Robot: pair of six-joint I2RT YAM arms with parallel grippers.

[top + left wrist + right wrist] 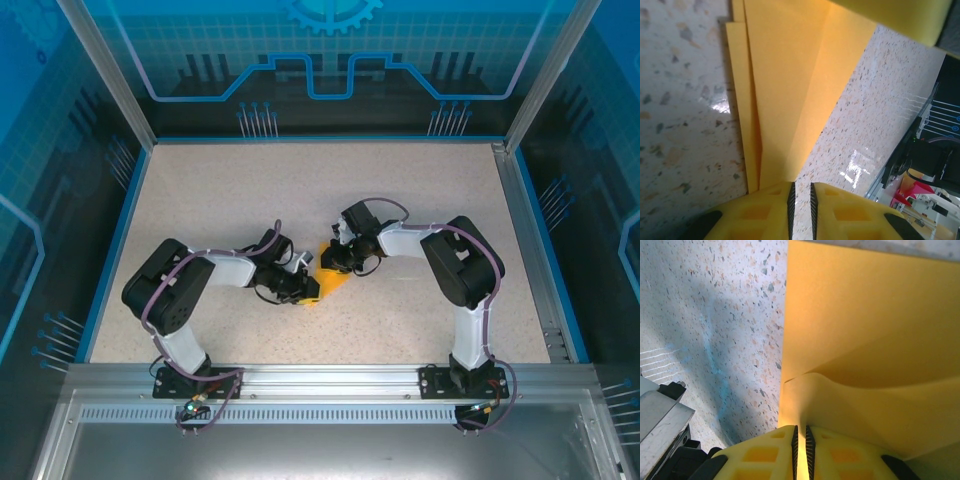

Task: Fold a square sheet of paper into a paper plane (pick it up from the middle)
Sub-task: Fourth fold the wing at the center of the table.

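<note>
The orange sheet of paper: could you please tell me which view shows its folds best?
Left wrist: the sheet of paper shows its layered edges and creases. Right wrist shows one curled layer close up; the top view, a small orange patch.

A pale speckled bench [300, 190], edged on its left by a blue strip [120, 240], sits between glossy blue patterned walls [330, 60], with a silver metal rail [330, 378] running along its near side.
</note>
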